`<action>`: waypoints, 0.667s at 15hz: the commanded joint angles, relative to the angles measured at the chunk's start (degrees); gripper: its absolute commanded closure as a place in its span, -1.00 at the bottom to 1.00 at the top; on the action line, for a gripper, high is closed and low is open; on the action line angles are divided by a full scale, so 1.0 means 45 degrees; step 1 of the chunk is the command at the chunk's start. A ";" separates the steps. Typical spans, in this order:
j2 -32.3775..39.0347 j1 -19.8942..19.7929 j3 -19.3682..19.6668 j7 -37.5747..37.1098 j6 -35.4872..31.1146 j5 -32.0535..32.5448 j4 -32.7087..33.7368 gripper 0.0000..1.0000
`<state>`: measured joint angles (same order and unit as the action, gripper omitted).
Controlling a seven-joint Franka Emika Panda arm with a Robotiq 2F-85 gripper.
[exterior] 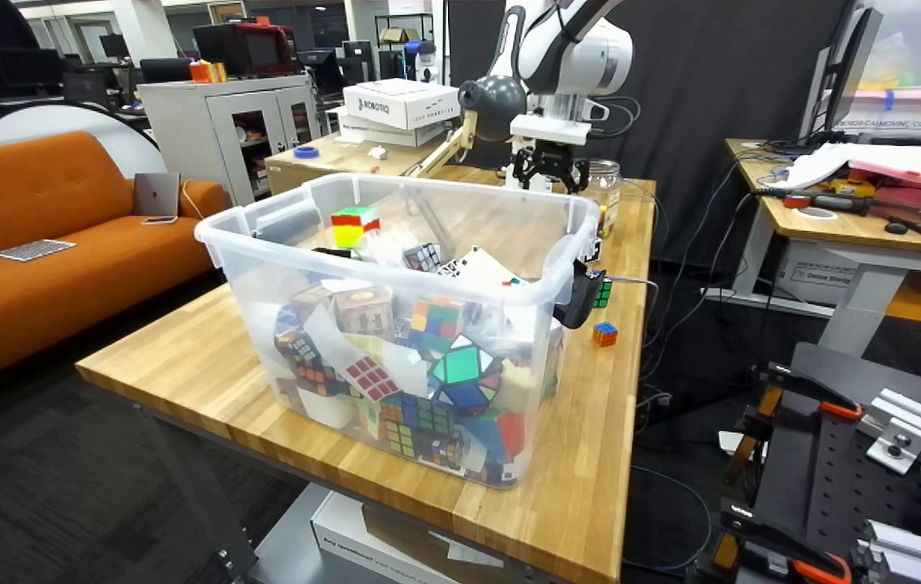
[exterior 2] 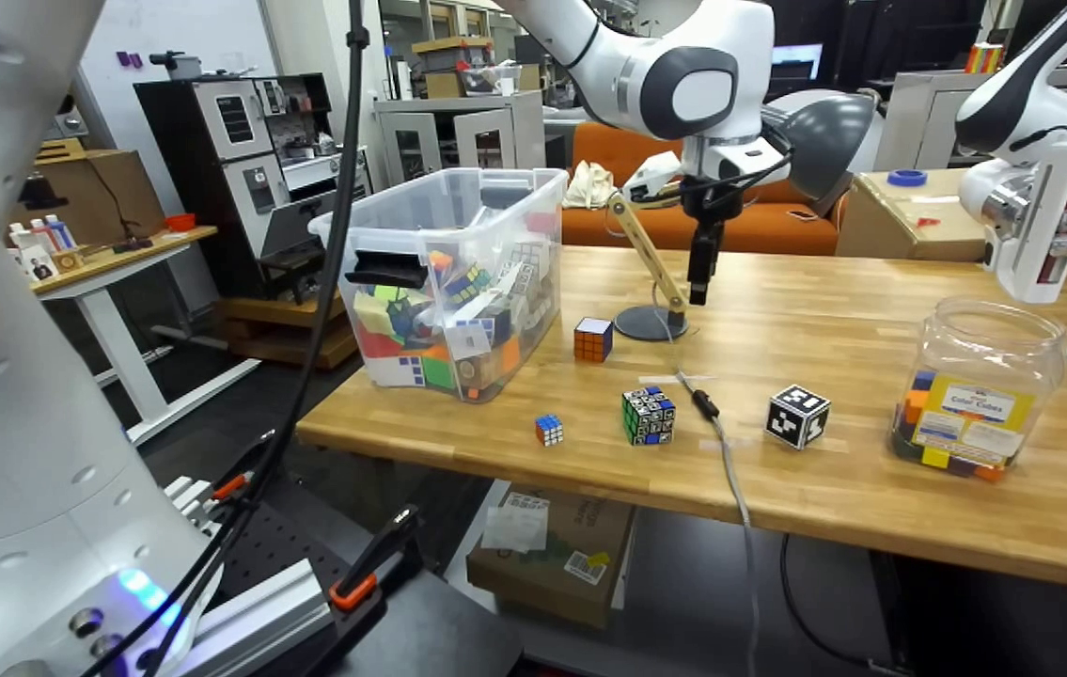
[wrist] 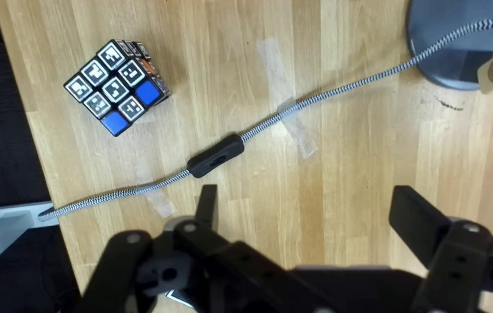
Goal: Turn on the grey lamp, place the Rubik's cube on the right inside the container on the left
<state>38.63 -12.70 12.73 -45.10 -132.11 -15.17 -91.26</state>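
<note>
The grey lamp [exterior 2: 824, 141] stands behind my gripper; no glow shows. Its base [wrist: 454, 39] and black cord switch [wrist: 216, 155] show in the wrist view. My gripper [wrist: 305, 195] is open and empty above the table, with the switch ahead of its left finger. It hangs downward in both exterior views [exterior: 549, 180] [exterior 2: 700, 287]. The see-through container [exterior 2: 397, 226] holds many cubes. Near it sit an orange-faced Rubik's cube [exterior 2: 593, 339] and a tiny multicoloured cube [exterior 2: 549, 430], orange-sided in an exterior view [exterior: 604, 333]. I cannot tell which one the task names.
A tag-patterned cube [wrist: 116, 87] lies near the table edge, left of the switch. A black-and-white tag cube [exterior 2: 798, 416] and a clear jar [exterior 2: 980, 395] stand farther right. The taped lamp cord [wrist: 346, 87] crosses the table. Another white arm [exterior 2: 1036, 188] stands at the right.
</note>
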 commanded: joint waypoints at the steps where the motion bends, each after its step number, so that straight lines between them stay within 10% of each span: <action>1: 0.0361 -0.0244 0.0180 -0.1186 -0.0310 -0.0653 0.0415 -1.00; 10: 0.1860 -0.0382 0.0326 -0.3171 -0.0344 -0.0349 0.1431 -1.00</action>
<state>44.55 -14.17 14.41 -57.81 -134.37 -16.80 -88.22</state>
